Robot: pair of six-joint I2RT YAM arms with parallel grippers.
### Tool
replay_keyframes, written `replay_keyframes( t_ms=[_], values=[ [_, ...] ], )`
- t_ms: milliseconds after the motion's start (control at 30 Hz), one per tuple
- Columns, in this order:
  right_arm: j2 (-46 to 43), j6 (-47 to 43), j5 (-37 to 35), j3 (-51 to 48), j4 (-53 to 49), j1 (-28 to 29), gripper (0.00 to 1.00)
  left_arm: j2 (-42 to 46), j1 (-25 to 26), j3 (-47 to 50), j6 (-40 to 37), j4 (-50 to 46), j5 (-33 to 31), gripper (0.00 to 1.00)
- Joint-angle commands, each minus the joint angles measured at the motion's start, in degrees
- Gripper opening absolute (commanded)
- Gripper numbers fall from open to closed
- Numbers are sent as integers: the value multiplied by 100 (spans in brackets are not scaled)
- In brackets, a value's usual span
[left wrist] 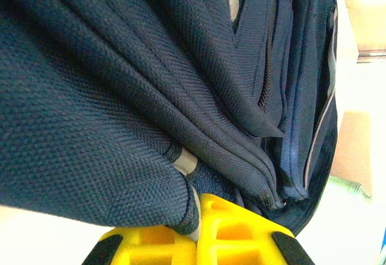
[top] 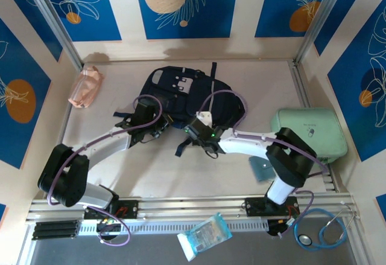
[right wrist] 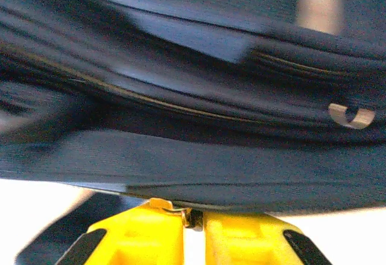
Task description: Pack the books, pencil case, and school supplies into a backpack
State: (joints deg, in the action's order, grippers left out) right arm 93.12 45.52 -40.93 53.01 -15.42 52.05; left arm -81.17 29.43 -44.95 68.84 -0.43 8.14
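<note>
The dark navy backpack (top: 181, 93) lies at the table's middle back. At its near left edge, my left gripper (top: 158, 129) is shut on a fold of the bag's fabric hem (left wrist: 181, 207), with the yellow fingers (left wrist: 241, 232) pressed together on it. My right gripper (top: 196, 131) sits at the near middle edge, its fingers (right wrist: 247, 238) shut on a small metal zipper pull (right wrist: 181, 209) under the backpack's seam (right wrist: 199, 168). The pink pencil case (top: 84, 87) lies far left. A teal square pad (top: 260, 168) of the school supplies rests by the right arm. The books are out of view.
A mint-green zip case (top: 309, 133) sits at the right edge. A plastic-wrapped packet (top: 205, 235) and a stethoscope (top: 322, 229) lie on the front rail. Walls close in the back and both sides.
</note>
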Motion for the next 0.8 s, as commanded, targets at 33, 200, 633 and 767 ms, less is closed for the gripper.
replay_keyframes(
  t_ms=[33, 200, 633, 767],
  values=[
    [-301, 200, -301, -387, -382, -310, 16, 299, -69, -251, -201, -10, 135, 0],
    [-101, -867, 338, -144, 87, -494, 19, 285, -69, -294, -217, -1, 208, 0],
    [-39, -1994, 287, -114, 571, -553, 26, 337, -87, -295, -390, -182, 189, 0],
    [-44, -2082, 304, -125, 692, -499, 21, 356, -95, -286, -409, -218, 148, 0]
  ],
)
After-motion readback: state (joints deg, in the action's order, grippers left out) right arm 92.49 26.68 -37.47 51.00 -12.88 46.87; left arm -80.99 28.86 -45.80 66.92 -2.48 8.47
